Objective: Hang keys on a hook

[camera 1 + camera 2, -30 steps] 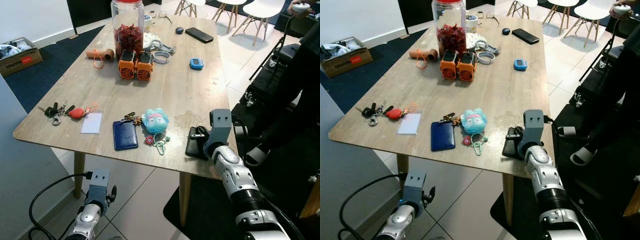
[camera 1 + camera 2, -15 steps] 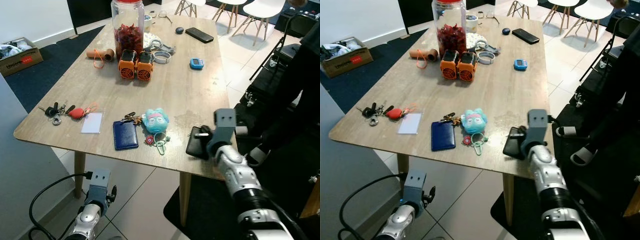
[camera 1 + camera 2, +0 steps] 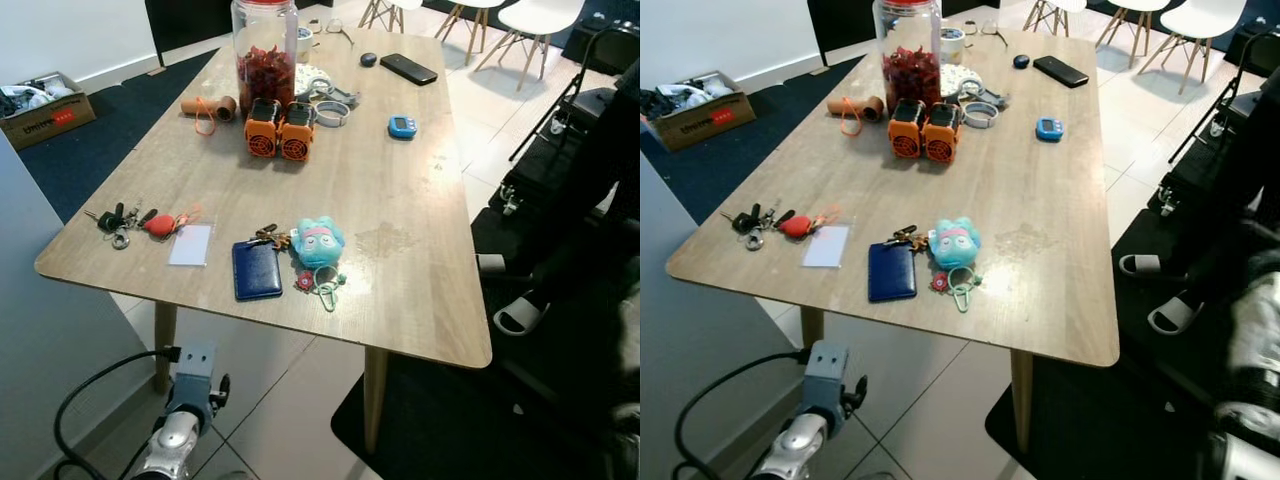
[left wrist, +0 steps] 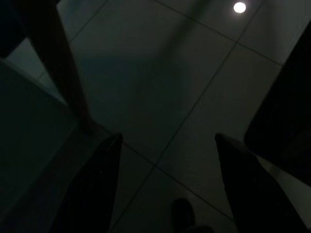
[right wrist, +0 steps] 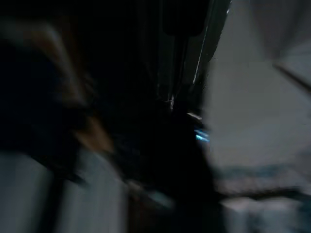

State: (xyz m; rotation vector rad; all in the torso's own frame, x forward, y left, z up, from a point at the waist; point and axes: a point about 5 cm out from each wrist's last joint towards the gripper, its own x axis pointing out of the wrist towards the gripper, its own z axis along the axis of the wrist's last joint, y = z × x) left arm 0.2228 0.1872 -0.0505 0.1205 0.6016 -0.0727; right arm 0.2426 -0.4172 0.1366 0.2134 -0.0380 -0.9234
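We looked down at a wooden table (image 3: 400, 200). Two key bunches lay on it: one near our left edge (image 3: 112, 223) with a red fob beside a white card (image 3: 190, 244), another (image 3: 264, 236) touching a blue wallet (image 3: 257, 270) and a teal plush charm (image 3: 318, 241). Farther off stood a jar (image 3: 265, 45) and two orange gadgets (image 3: 279, 130).

Our left gripper (image 4: 165, 189) hung low beside the table leg, fingers spread apart over dark floor tiles, holding nothing. Our right gripper's state we could not tell (its wrist view was dark and smeared).

We judged the task under way: a black key case already lifted off the table, no hook visible, so finding the hook and hanging remained.
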